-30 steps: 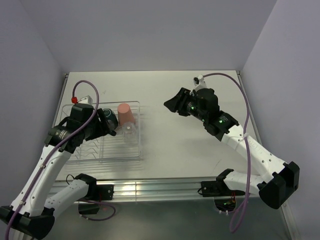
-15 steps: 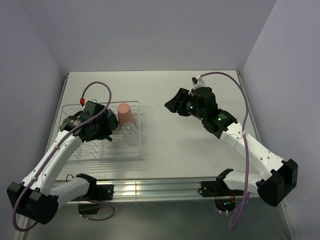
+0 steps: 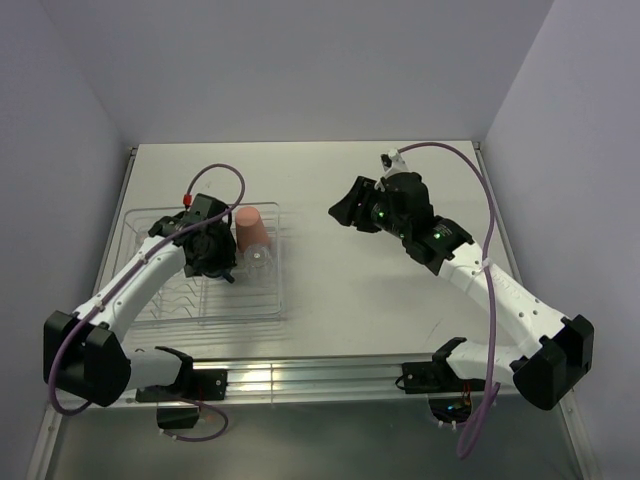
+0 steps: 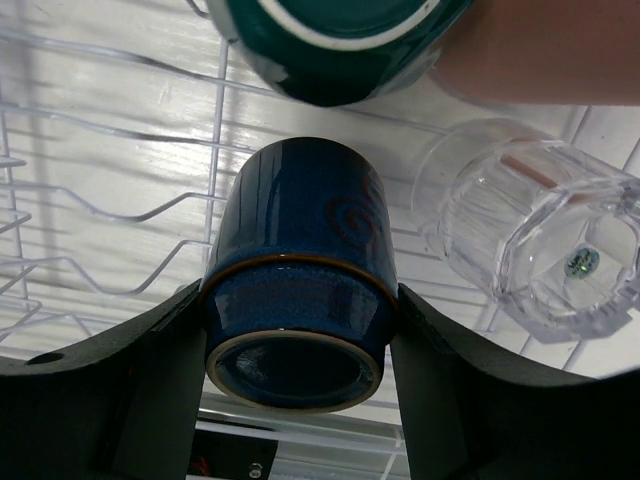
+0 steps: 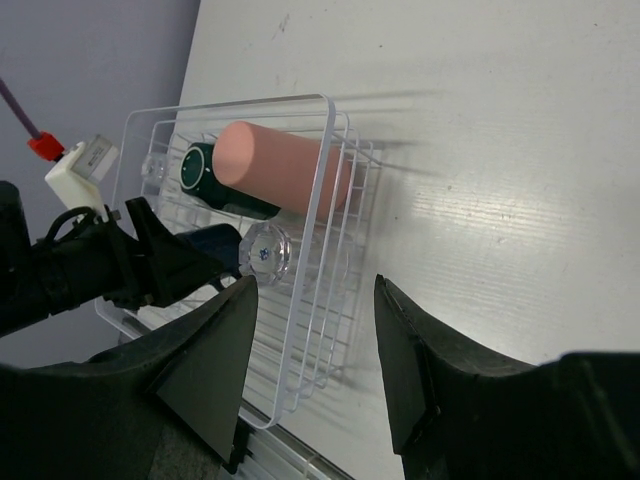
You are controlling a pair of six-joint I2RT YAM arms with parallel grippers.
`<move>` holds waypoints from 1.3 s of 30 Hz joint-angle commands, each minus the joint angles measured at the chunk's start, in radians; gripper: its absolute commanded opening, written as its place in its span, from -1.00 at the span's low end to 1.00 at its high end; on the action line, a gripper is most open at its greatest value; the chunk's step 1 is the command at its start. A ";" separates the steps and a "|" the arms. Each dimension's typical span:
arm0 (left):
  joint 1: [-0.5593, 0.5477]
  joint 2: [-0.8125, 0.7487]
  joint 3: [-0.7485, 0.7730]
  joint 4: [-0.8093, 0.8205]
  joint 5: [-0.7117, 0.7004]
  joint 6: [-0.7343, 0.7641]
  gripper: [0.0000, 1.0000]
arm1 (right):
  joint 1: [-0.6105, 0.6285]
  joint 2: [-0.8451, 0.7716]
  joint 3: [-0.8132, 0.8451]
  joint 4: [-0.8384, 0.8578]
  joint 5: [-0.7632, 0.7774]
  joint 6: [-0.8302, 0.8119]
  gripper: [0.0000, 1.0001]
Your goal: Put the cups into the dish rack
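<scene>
Dish rack (image 3: 245,305) right half crowded by tumbler (image 3: 251,228), teal mug (image 4: 340,50), navy mug (image 4: 300,270), clear glass (image 4: 520,240), front left ribs (image 3: 165,295) unoccupied, bare table (image 3: 350,290) beyond

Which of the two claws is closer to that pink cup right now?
Left. The left gripper is inside the dish rack, just beside the salmon-pink tumbler, clamped on the navy mug. The right gripper hangs over the table, well off to the tumbler's right.

surface: white table (image 3: 390,290) | resting on it: clear dish rack (image 3: 250,302), left half

Top view looks down from behind; left wrist close over the dish rack (image 3: 170,298), right wrist farther.
</scene>
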 commanded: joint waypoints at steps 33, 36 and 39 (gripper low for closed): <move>-0.002 0.167 -0.046 0.163 0.057 0.032 0.16 | -0.006 0.039 0.027 0.019 -0.021 -0.017 0.15; -0.002 0.166 -0.047 0.164 0.052 0.032 0.34 | -0.006 0.040 0.026 0.019 -0.027 -0.017 0.15; -0.002 0.166 -0.047 0.164 0.050 0.032 0.38 | -0.006 0.042 0.026 0.020 -0.029 -0.017 0.15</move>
